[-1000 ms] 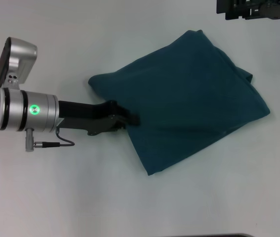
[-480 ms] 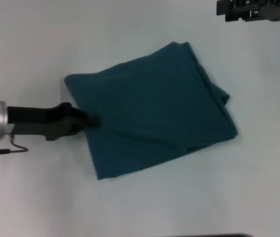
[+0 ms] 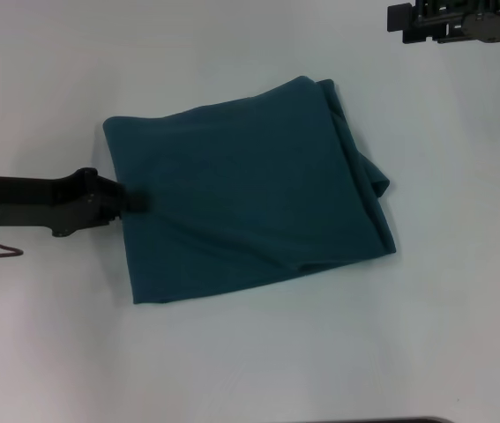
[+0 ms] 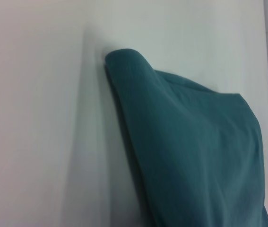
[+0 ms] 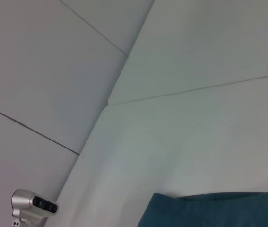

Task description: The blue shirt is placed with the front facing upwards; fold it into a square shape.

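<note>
The blue shirt lies folded into a rough, slightly skewed square on the white table, no lettering showing. My left gripper reaches in from the left and is shut on the shirt's left edge, a little above the table top. In the left wrist view the shirt shows a raised, rounded fold at its near corner. The right wrist view catches only one edge of the shirt. My right gripper is parked at the far right, well away from the shirt.
Bare white table surrounds the shirt on every side. Table seams run along the far part. Part of the left arm's silver wrist shows in the right wrist view. A dark edge lines the table's front.
My left gripper has pulled back to the left, dragging the folded shirt with it across the table and turning it a little. The right arm has not moved.
</note>
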